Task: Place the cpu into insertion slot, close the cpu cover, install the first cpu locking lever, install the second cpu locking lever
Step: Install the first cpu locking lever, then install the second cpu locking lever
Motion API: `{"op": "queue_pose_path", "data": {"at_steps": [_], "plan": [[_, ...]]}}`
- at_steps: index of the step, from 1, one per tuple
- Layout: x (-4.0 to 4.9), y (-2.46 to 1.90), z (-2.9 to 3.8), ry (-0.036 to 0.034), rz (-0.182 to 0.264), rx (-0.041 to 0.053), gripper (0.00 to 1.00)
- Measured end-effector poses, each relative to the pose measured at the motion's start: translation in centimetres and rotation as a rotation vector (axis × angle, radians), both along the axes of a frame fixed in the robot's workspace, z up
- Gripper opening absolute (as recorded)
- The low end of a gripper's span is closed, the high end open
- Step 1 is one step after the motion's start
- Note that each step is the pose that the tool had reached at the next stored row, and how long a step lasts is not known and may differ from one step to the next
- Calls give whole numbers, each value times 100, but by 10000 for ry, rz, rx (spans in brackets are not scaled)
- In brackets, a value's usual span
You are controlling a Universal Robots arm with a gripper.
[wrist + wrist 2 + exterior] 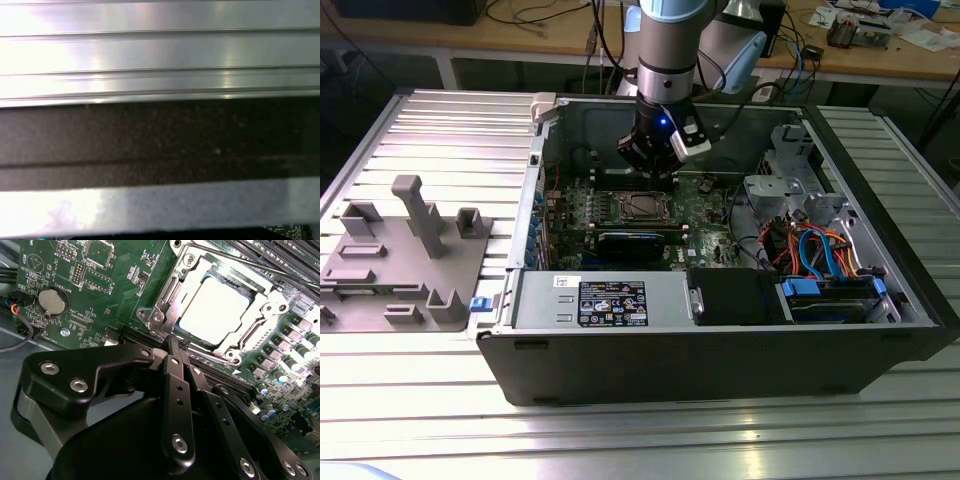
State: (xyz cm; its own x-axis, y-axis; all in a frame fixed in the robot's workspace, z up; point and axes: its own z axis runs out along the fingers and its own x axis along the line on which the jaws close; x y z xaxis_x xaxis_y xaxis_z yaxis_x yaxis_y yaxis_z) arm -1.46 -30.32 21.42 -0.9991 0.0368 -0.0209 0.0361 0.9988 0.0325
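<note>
Now hanging low over the green board inside the open computer case (720,340): end effector (172,342), fingers (176,390) pressed together, holding nothing. Just past the tips, cpu (215,310) lying flat in the insertion slot (640,205), cpu cover (175,290) shut down around it.

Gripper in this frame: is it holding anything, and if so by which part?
Nothing is held. In the second wrist view the gripper has its fingers together, empty, just short of the cpu cover, which lies closed over the cpu.
</note>
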Motion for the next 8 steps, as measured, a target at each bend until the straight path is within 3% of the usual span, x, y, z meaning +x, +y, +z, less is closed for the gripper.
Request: {"op": "queue_pose_path", "data": {"at_steps": [8], "plan": [[0,0,0,0,0,-1,11]]}}
